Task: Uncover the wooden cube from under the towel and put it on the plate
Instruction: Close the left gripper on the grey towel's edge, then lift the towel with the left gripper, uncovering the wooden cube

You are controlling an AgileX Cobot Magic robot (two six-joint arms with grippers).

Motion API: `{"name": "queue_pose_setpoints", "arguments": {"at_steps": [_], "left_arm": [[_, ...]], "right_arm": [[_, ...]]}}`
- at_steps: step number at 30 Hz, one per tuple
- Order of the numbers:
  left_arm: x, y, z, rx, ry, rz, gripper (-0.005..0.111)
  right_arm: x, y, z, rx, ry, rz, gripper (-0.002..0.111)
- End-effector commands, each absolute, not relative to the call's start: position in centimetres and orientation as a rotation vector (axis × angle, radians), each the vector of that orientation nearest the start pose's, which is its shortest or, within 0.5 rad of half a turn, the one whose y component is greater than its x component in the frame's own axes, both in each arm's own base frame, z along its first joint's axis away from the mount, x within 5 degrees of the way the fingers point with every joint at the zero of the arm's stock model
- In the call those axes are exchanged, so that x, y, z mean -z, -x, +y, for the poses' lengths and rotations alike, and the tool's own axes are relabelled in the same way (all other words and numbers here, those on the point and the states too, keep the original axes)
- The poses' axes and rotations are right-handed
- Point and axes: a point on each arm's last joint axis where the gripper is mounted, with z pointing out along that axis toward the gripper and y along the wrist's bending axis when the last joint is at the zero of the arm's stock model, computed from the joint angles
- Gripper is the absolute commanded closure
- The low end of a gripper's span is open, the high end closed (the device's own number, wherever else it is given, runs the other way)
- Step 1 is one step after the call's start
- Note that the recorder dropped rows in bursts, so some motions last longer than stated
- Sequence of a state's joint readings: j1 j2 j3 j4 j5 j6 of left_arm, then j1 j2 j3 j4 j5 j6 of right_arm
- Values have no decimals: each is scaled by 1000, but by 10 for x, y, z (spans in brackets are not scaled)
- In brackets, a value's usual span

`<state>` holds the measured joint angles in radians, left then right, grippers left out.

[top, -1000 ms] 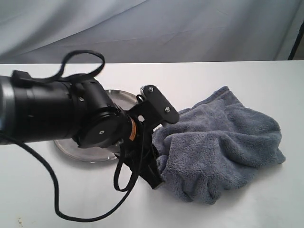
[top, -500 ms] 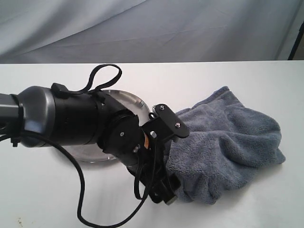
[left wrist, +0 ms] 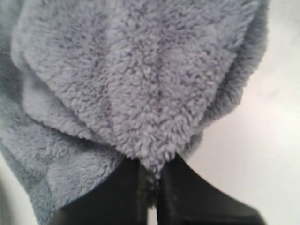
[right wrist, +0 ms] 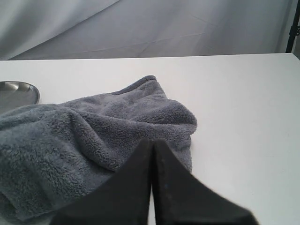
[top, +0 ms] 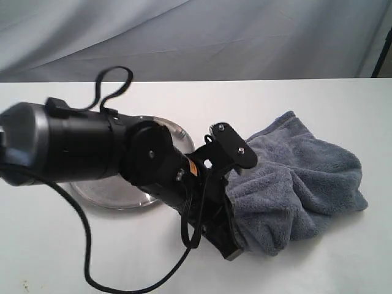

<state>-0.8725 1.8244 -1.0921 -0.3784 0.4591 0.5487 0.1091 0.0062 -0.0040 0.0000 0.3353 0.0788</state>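
Observation:
The fluffy blue-grey towel (top: 300,184) lies bunched on the white table, right of the steel plate (top: 110,193). My left gripper (top: 236,242) is shut on the towel's near-left edge; in the left wrist view the towel (left wrist: 136,84) fills most of the frame and a tuft is pinched at the left gripper (left wrist: 153,171). My right gripper (right wrist: 152,143) is shut with nothing in it, held above the table near the towel (right wrist: 93,136); the exterior view does not show it. The plate (right wrist: 16,91) shows at that view's edge. The wooden cube is hidden.
A grey cloth backdrop (top: 196,37) hangs behind the white table (top: 343,104). The left arm's black cable (top: 86,269) loops over the table's front. A dark stand leg (top: 383,52) shows at the far right.
The left arm has moved right and slightly forward, its gripper closing on the towel's near-left edge. More of the plate's right side shows.

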Motion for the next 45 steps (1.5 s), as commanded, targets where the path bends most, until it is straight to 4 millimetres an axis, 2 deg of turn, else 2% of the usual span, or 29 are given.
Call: {"name": "queue_pose_setpoints", "arguments": {"at_steps": [1, 6, 9, 16, 28, 35, 45], "left_arm": [[-233, -215, -281, 476, -1363, 2114, 107], [-288, -208, -269, 503, -1237, 1924, 107], [-306, -209, -266, 504, -1157, 1833, 107], [-321, -216, -266, 490, -1034, 1710, 107], [-329, -221, -266, 481, -964, 1641, 107], [-360, -227, -259, 530, -689, 1492, 107], [-409, -223, -257, 612, -621, 1406, 107]], "right_arm": [[-183, -53, 6, -137, 26, 1820, 108], [-183, -53, 6, -137, 26, 1820, 108], [-183, -53, 6, -137, 26, 1820, 108], [-183, -53, 6, -137, 26, 1820, 108], [-183, -53, 6, -137, 26, 1820, 108], [-183, -53, 6, -137, 26, 1820, 108], [-183, -53, 6, -137, 26, 1820, 108]]}}
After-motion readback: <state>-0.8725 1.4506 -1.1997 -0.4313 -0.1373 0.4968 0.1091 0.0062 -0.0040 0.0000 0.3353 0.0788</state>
